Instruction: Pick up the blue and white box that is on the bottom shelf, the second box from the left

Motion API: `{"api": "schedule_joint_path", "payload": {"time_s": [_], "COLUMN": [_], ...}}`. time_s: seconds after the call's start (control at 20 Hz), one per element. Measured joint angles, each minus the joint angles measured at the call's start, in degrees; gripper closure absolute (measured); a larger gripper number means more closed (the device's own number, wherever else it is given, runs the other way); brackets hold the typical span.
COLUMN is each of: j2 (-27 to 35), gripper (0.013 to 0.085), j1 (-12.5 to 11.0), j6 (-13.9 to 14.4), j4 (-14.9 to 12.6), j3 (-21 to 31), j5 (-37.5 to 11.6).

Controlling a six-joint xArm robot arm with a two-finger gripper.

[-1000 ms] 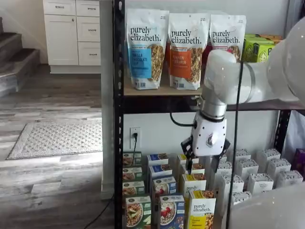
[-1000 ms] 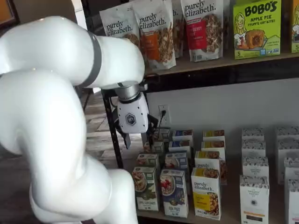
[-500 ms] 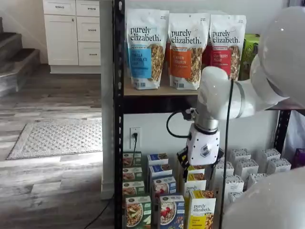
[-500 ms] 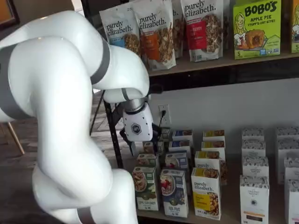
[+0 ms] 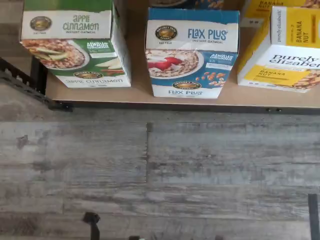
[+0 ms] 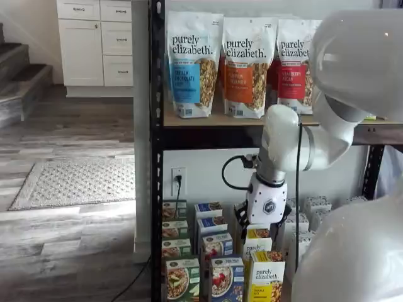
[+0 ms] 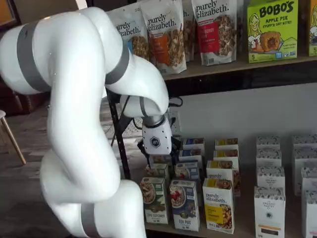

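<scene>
The blue and white box (image 5: 191, 60), a Flax Plus carton, stands in the front row of the bottom shelf (image 5: 140, 94), between a green carton and a yellow one. It also shows in both shelf views (image 6: 225, 280) (image 7: 184, 205). My gripper (image 7: 161, 159) hangs above the floor in front of the shelf, higher than the front row. Its black fingers stand apart with nothing between them, so it is open. It appears in the other shelf view as well (image 6: 263, 225). The wrist view shows the fingertips at its bottom edge.
A green Apple Cinnamon carton (image 5: 75, 47) and a yellow banana nut carton (image 5: 287, 52) flank the blue one. More cartons of each kind stand in rows behind. White cartons (image 7: 270, 210) fill the right side. The upper tier's dark rail (image 7: 237, 74) runs overhead. Wood floor (image 5: 160, 170) lies before the shelf.
The arm has swung in toward the rack and the gripper has come down, closer to the cartons on the bottom shelf. Its fingers have stayed apart.
</scene>
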Motion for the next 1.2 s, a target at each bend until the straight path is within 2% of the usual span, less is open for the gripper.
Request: {"api": "schedule_joint_path", "payload": {"time_s": [0.15,0.35,0.65,0.9,1.2], "j2": [3.40,7.34,12.53,17.44,23.21], "gripper": [0.0130,0.0130,0.0130,0.0130,0.0130], "j1": [0.09,1.23,2.80,3.05,3.08], "j6": [-0.31,0.77,1.22,2.08,4.76], "j4": [0.39,0.27,1.22,0.48,-2.50], "j3": [-1.22,-2.47,-3.46,-5.73,-8.29], "j5": [-1.43,-3.90,-9.91,-11.66,-14.43]}}
